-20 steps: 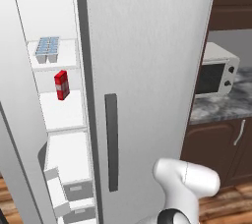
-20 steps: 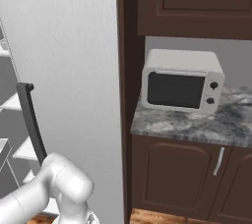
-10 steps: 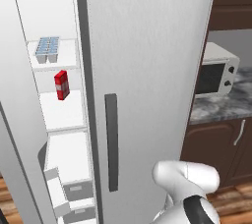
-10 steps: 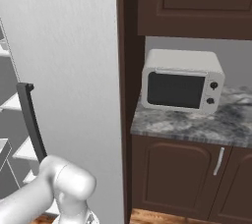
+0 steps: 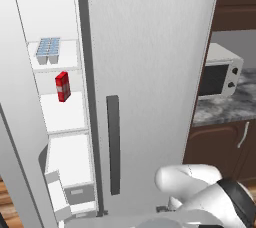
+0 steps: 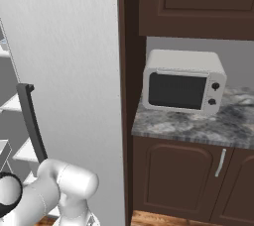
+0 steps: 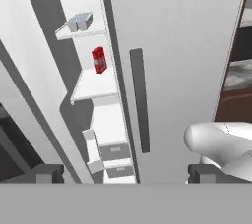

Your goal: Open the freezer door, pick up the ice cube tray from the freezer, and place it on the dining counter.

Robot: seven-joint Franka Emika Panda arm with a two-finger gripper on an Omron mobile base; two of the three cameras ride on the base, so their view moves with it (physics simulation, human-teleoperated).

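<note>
Freezer standing open, tray on its shelf, gripper wide and empty

The tall narrow white-walled freezer [image 5: 62,122] is open, its light-grey freezer door [image 5: 15,122] swung out at the left edge of the left base view; the small white ice cube tray with pale blue cubes [image 5: 48,51] sits on an upper white shelf [image 5: 57,62], and there it is again in the hand view [image 7: 80,21]; one shelf down, a small red carton [image 5: 62,86] stands upright, well apart from the tray; white drawers [image 5: 70,172] fill the lower part; beside the compartment, the wide plain grey fridge door [image 5: 150,72] is closed, its dark vertical bar handle [image 5: 113,144] facing us; off to the right, a white microwave [image 6: 183,81] rests on a grey marbled stone counter [image 6: 198,126] above dark brown cabinets [image 6: 173,180]; the gripper [image 7: 123,173] holds back from the shelves, dark fingertips [image 7: 47,173] spread as wide as they go, nothing between them.
</note>
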